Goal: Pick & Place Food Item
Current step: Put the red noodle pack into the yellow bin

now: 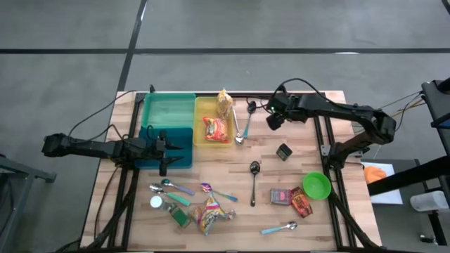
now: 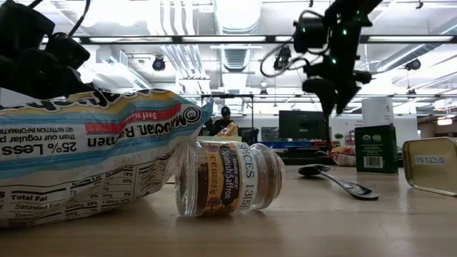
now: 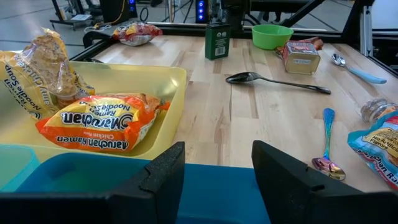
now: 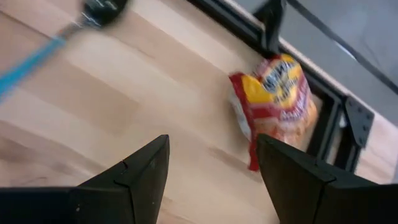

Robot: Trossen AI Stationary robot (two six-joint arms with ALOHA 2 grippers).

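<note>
A red and yellow food packet lies flat on the wood by the black frame at the table's far edge; it also shows in the left wrist view. My right gripper hangs open above the table, tipped down, short of that packet, with nothing between its fingers; in the high view it is right of the yellow tray. An orange ramen packet lies in the yellow tray, and a second packet leans at the tray's far end. My left gripper waits open over the blue bin.
A blue-handled spoon lies beside the tray and a dark spoon at mid-table. A dark box, a green bowl, a red tin, another ramen packet, a spice jar and more spoons lie toward the near edge.
</note>
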